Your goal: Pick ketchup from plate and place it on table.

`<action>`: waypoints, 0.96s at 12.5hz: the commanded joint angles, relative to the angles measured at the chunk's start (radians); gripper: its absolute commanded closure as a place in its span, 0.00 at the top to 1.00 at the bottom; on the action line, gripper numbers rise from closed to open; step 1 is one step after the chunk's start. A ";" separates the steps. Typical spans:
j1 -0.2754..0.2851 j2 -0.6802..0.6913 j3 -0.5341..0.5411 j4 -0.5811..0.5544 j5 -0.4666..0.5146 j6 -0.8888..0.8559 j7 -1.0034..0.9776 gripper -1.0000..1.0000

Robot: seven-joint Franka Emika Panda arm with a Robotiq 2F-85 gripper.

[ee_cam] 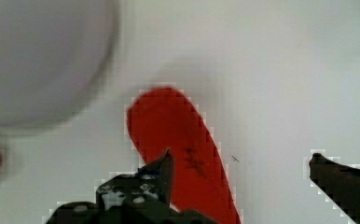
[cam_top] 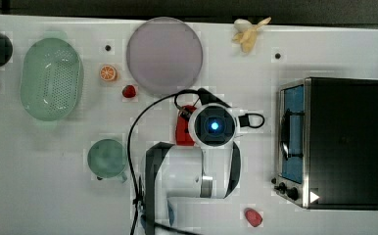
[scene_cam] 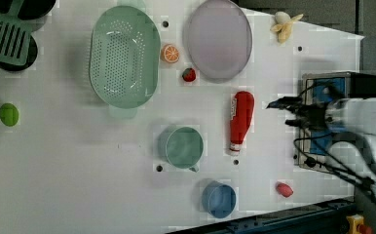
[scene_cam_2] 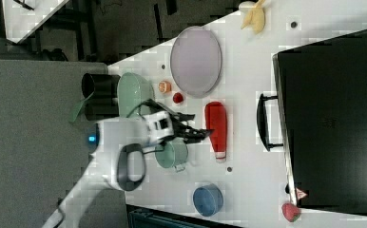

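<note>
While the tool [ee_cam: 238,158] gapes, ketchup [scene_cam: 240,119] lies beneath it.

Red ketchup [scene_cam: 241,120], lilac plate [scene_cam: 218,39]

A green strainer [scene_cam: 124,56], orange slice [scene_cam: 170,53], strawberry [scene_cam: 189,74], green cup [scene_cam: 183,147], blue bowl [scene_cam: 219,199], peeled banana [scene_cam: 286,25] and toaster oven [cam_top: 331,142] are spread about.

White arm [cam_top: 187,171], black joint bands, black cables, blue wrist light; black claw [ee_cam: 241,161], screws visible.
</note>
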 commanded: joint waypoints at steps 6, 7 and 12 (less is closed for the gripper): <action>-0.002 -0.142 0.000 0.490 0.019 -0.570 0.151 1.00; -0.002 -0.141 -0.001 0.543 0.019 -0.653 0.151 1.00; -0.003 -0.142 -0.002 0.640 0.018 -0.831 0.151 1.00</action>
